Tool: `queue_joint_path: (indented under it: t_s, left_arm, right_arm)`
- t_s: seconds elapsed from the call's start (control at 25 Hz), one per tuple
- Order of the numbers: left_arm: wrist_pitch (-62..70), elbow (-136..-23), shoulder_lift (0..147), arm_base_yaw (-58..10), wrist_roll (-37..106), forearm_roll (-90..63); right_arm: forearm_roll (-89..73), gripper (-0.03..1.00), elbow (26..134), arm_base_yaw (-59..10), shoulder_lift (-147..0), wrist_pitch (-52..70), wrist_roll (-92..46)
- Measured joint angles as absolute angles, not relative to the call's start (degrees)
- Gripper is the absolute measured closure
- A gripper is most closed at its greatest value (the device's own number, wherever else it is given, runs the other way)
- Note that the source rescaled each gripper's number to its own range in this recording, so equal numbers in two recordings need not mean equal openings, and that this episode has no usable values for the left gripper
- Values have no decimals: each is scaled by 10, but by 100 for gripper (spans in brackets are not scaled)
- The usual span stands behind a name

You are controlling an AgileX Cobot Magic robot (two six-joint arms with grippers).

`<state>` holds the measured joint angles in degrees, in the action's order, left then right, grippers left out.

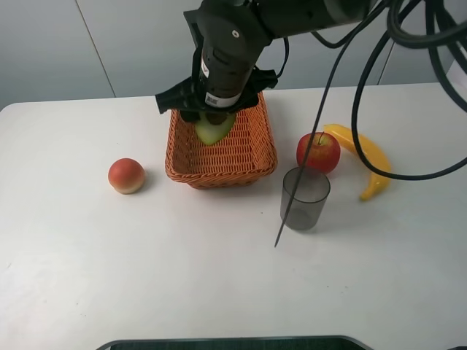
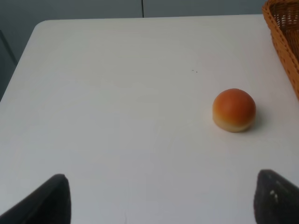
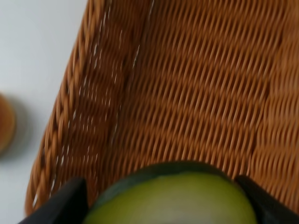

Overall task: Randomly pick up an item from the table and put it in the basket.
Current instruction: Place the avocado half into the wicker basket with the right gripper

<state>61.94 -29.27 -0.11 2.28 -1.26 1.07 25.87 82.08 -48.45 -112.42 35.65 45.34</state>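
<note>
The halved avocado [image 1: 212, 130], pale green flesh with a dark skin rim, hangs in my right gripper [image 1: 210, 117] above the inside of the orange-brown wicker basket [image 1: 252, 157]. The right wrist view shows the avocado [image 3: 174, 196] between the two dark fingers [image 3: 60, 203], with the basket's woven floor [image 3: 201, 88] below it. Its pit is hidden. My left gripper [image 2: 159, 198] is open and empty over the white table [image 2: 117, 116], left of the basket's corner [image 2: 285, 42].
A round orange-red peach [image 1: 126, 176] lies left of the basket and shows in the left wrist view [image 2: 234, 110]. A grey translucent cup [image 1: 304, 198], a red apple [image 1: 318, 152] and a yellow banana [image 1: 363, 156] stand right of the basket. A black cable [image 1: 306, 146] hangs over the cup.
</note>
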Motion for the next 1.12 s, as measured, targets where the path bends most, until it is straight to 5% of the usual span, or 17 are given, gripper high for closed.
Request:
queue_joint_path:
  t_s: [0.76, 0.8, 0.96, 1.12]
  left_arm:
    - [619, -293, -1, 23, -13, 11]
    - [619, -293, -1, 23, -13, 11]
    - [619, -293, -1, 23, -13, 11]
    - [619, -293, -1, 23, -13, 11]
  right_arm:
    - [379, 94, 824, -450, -1213, 279, 455]
    - [379, 88, 824, -450, -1213, 279, 455]
    - [379, 9, 824, -450, -1213, 282, 455]
    - [372, -2, 824, -450, -1198, 286, 455]
